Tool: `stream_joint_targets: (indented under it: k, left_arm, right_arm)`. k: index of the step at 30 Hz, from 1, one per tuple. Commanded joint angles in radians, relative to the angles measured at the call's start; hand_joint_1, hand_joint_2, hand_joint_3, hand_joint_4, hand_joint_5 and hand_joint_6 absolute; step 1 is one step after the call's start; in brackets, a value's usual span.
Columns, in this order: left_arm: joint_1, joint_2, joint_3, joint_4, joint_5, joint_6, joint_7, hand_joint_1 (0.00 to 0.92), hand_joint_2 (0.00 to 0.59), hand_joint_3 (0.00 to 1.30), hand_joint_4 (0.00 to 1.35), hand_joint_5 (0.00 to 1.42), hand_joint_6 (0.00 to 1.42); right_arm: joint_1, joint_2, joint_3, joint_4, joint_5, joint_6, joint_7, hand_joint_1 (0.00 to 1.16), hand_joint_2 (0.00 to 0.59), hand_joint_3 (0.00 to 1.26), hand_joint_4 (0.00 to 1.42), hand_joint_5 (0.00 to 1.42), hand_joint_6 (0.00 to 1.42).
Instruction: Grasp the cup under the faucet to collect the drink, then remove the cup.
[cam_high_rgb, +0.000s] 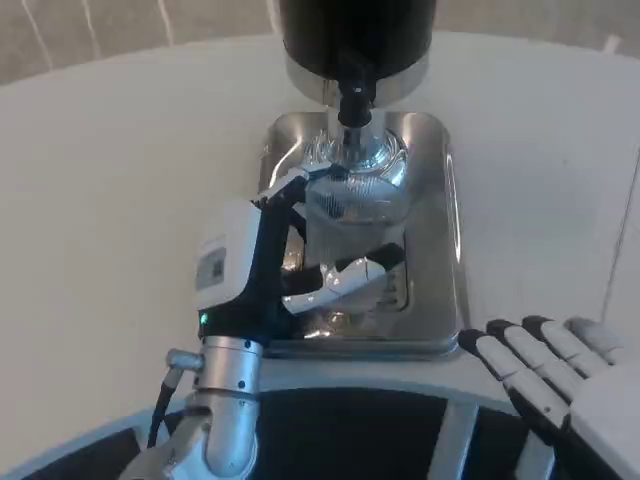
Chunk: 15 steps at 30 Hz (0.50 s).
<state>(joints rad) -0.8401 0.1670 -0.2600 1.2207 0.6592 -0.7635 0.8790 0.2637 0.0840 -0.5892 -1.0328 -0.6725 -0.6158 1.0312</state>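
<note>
A clear glass cup (352, 222) is held above the steel drip tray (440, 240), just below the black faucet (354, 103) of the dark drink dispenser (357, 38). My left hand (262, 265) grips the cup, with fingers wrapped round its far side at the rim and the thumb (350, 272) across its near side. My right hand (560, 375) hovers over the table's near right edge, fingers apart and holding nothing. I cannot tell whether there is liquid in the cup.
The chrome pedestal of the dispenser (375, 160) stands right behind the cup. White table (120, 180) spreads wide to the left and right of the tray. The pale table edge (340, 435) runs along the bottom.
</note>
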Motion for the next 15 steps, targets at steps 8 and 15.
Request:
stream_joint_targets:
  k: [8,15]
  left_arm:
    - [-0.035,-0.019,-0.001,0.043,-0.059,0.074,0.018,0.577,0.086,0.91,1.09,1.31,1.42]
    - [-0.03,-0.008,-0.022,0.044,-0.055,0.065,0.019,0.563,0.061,0.86,0.99,1.2,1.39]
  right_arm:
    - [-0.011,0.08,-0.018,-0.014,0.026,0.0,0.04,0.37,0.535,0.0,0.0,0.0,0.0]
    - [-0.018,0.093,-0.023,-0.014,0.021,-0.003,0.049,0.36,0.531,0.0,0.0,0.0,0.0]
